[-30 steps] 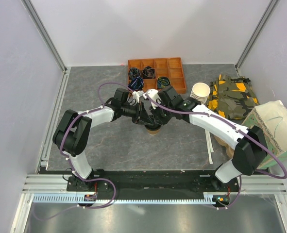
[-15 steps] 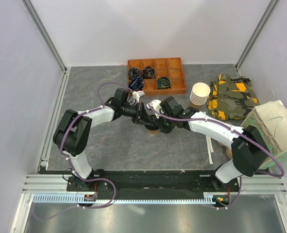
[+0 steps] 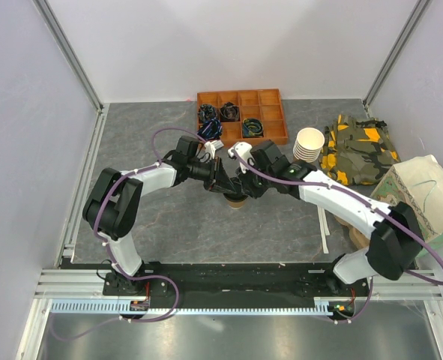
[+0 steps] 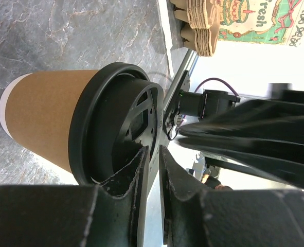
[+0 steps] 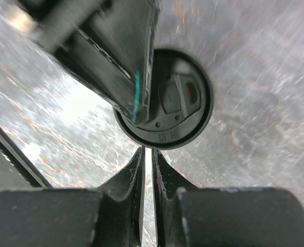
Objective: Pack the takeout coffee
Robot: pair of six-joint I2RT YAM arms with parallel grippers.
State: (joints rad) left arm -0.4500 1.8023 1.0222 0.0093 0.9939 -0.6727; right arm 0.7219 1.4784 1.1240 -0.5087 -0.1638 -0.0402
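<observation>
From above, the small tan-brown paper cup with round black plastic lid [image 3: 236,201] is standing upright on the grey tabletop [image 3: 169,217], long axis vertical, beneath the left end effector [image 3: 222,182] and right end effector [image 3: 243,185]. The left wrist view is showing its brown wall, the lid facing fingers [image 4: 139,177] pressed nearly together, pinching nothing. The right wrist view is showing the lid's face just beyond similarly narrowed, empty fingers [image 5: 136,170].

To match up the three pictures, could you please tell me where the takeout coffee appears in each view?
Top external: takeout coffee near the centre, mostly hidden.
Left wrist: takeout coffee left of centre, shown sideways.
Right wrist: takeout coffee at centre, lid seen from above.
Shared landmark: the grey marbled table beneath it.
</observation>
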